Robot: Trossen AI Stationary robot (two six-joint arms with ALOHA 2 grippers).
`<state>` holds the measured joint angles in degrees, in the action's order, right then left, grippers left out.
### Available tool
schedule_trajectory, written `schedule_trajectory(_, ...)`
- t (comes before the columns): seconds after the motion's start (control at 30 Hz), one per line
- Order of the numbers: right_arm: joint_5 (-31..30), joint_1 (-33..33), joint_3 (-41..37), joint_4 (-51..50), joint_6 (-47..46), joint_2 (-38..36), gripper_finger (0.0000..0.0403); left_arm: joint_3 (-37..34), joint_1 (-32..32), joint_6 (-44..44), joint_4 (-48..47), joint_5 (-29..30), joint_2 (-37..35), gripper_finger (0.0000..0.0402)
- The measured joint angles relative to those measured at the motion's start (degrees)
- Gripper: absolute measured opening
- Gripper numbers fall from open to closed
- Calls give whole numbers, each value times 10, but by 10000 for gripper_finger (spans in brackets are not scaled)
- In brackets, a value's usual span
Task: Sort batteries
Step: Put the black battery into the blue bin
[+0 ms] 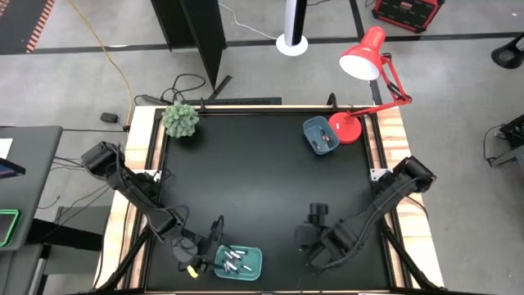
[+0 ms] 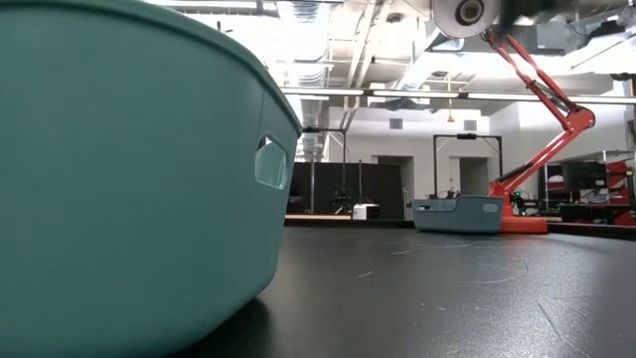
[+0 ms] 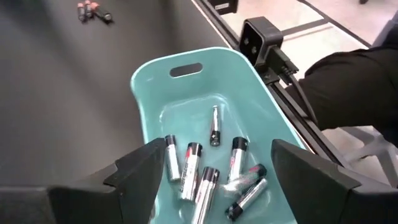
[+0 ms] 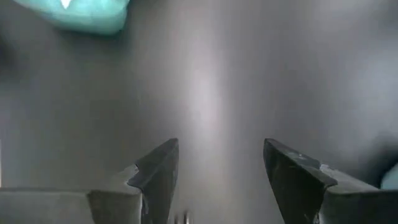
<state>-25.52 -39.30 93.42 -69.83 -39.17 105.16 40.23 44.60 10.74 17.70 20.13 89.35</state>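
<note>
Several whitish-silver batteries (image 3: 205, 168) lie flat on the floor of the teal tray (image 3: 186, 68), which sits at the table's near edge (image 1: 239, 262). My left gripper (image 3: 211, 174) hangs open above the tray's left end (image 1: 211, 244), with its fingers on either side of the batteries and clear of them. A few dark batteries with pink bands (image 3: 93, 10) lie on the black table farther right. My right gripper (image 4: 221, 168) is open, low over the bare table right of the teal tray (image 1: 313, 239). The blue tray (image 1: 321, 135) at the far right holds more batteries.
A red desk lamp (image 1: 364, 61) stands at the far right corner beside the blue tray (image 2: 457, 214). A small green plant (image 1: 181, 120) sits at the far left corner. A person's dark sleeve (image 3: 348, 81) shows beyond the table's near edge. The table's middle (image 1: 254, 180) is bare black surface.
</note>
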Motion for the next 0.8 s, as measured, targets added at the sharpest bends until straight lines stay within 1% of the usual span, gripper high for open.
schedule_trajectory(0.1, 65, -18, -44, 9, -41, 0, 251, 0, 2, 22, -32, 14, -23, 290)
schedule_trajectory(0.2, 100, -39, -85, 35, -74, 1, 251, 0, 8, 26, -52, 39, -47, 291)
schedule_trajectory(0.33, 119, -61, -136, 101, -84, 1, 251, 0, 12, 11, -66, 71, -72, 291)
schedule_trajectory(0.43, 130, -69, -171, 140, -84, 1, 251, 0, 12, 2, -72, 84, -85, 292)
schedule_trajectory(0.63, 135, -59, -217, 168, -77, 1, 251, 0, 12, 2, -80, 85, -89, 292)
schedule_trajectory(0.8, 156, -42, -244, 210, -29, 1, 250, 0, 12, 0, -80, 85, -89, 292)
